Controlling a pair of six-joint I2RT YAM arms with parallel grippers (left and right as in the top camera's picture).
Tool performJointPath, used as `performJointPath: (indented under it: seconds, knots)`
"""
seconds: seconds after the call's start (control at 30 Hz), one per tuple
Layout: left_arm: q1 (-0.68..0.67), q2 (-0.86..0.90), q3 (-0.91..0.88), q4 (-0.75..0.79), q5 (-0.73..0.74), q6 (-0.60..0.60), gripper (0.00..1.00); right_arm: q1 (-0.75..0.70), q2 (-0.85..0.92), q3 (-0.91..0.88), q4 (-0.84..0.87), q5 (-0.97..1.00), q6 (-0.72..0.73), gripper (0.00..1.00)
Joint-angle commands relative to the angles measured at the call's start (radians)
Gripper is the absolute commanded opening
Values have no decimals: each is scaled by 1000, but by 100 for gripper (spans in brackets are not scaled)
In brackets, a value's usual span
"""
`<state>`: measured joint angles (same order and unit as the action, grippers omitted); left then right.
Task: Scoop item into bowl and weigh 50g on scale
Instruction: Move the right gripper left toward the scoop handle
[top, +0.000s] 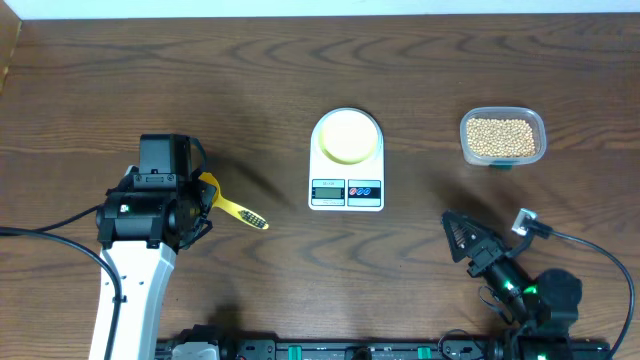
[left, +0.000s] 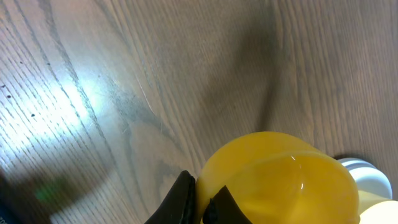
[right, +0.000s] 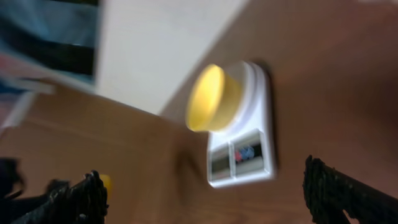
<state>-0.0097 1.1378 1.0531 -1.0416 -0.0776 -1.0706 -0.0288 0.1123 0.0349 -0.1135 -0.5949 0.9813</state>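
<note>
Left jaws are clamped tight on the yellow measuring spoon (top: 232, 208), well above the desk (top: 150, 80), so I'd call this the start of the scooping step, with nothing dipped yet. The beans (top: 501, 136) sit in one clear tub (top: 541, 124), well apart from those jaws and beyond the scale (top: 346, 190). The right jaws gape wide and empty, with the tub ahead of them. One scale, one pale bowl (top: 348, 137) on it looking bare, one spoon, beans beyond counting. Next comes a long carry past the scale and a level dip.
</note>
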Motion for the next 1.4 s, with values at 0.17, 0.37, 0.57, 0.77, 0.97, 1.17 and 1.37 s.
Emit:
performJointPath:
  seconds: [0.17,0.37,0.57,0.77,0.97,1.17,1.37]
  knots:
    - [-2,-6,-10,-11,-9,-5,7,3,311,271,-237,13,-171,99]
    - [-2,-6,-10,-18,-9,-5,7,4,537,485,-441,-62,-322,99]
    - [-2,-6,-10,-37,-9,-74,7,4,624,505,-393,-337,-332,99]
    - [-2,-6,-10,-76,-8,-136,7,5,640,501,-445,-422,-332,99]
    - [-2,-6,-10,-105,87,-135,7,28,640,486,-474,-421,-333,99]
    - [-3,-6,-10,-137,188,-135,7,107,640,478,-474,-388,-333,99]
    - [-3,-6,-10,-162,254,-135,7,173,640,478,-470,-338,-332,99]
